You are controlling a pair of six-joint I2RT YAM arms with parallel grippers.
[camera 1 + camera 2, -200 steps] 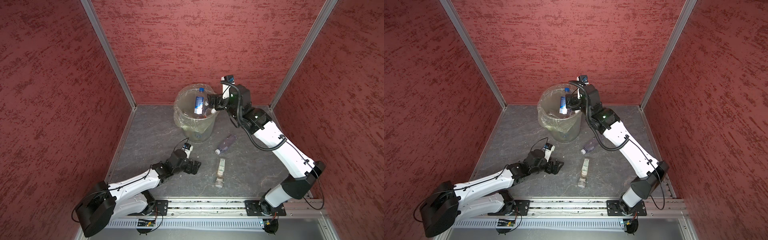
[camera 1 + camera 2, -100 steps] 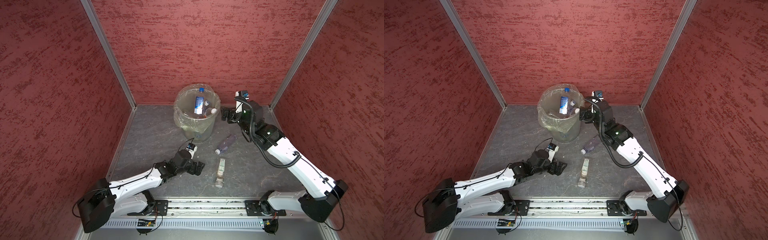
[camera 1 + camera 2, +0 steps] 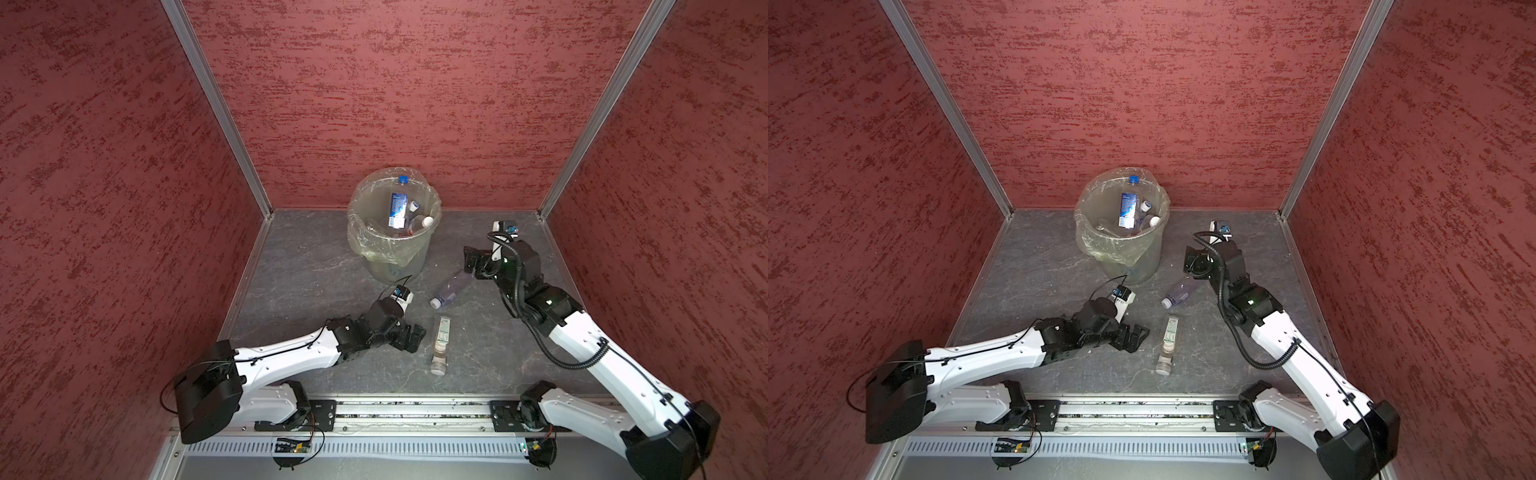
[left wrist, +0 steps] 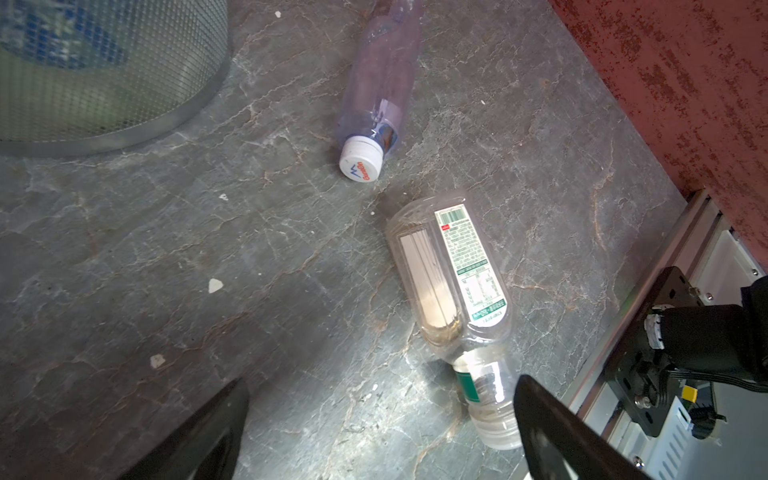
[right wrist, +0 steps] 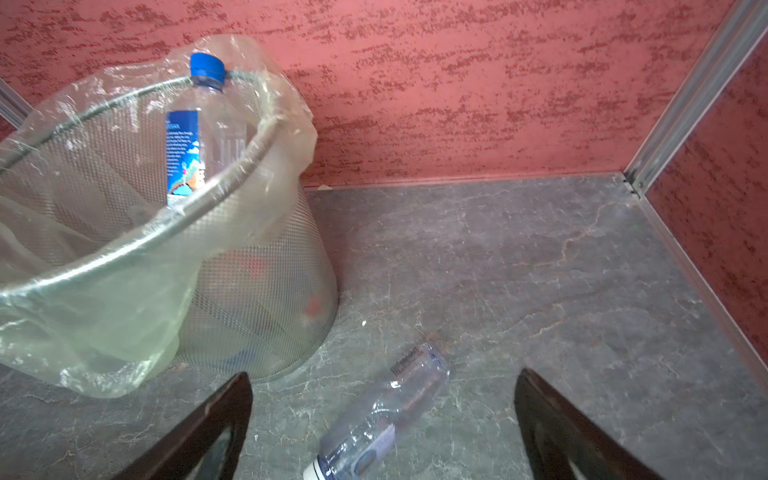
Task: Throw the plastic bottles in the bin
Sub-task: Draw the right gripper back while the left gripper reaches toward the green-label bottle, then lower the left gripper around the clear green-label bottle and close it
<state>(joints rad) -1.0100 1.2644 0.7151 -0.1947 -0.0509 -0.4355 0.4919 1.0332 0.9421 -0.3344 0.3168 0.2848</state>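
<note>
We see glossy white shells dotted with small dark screws on the left arm [image 3: 286,357] and the right arm [image 3: 582,336], joined by matte black housings. Thin black cables run along both, and a ribbed black hose [image 3: 561,363] loops off the right. A green light [image 3: 549,302] glows on one black joint. The left claw [image 3: 415,338] and the right claw [image 3: 469,259] are black.

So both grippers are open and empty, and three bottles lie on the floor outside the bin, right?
Not three: two. Both top views show only the purple-tinted bottle with a white cap and the clear bottle with a green-and-white label lying on the floor outside the bin. The rest holds: the left gripper and right gripper are open and empty.
</note>
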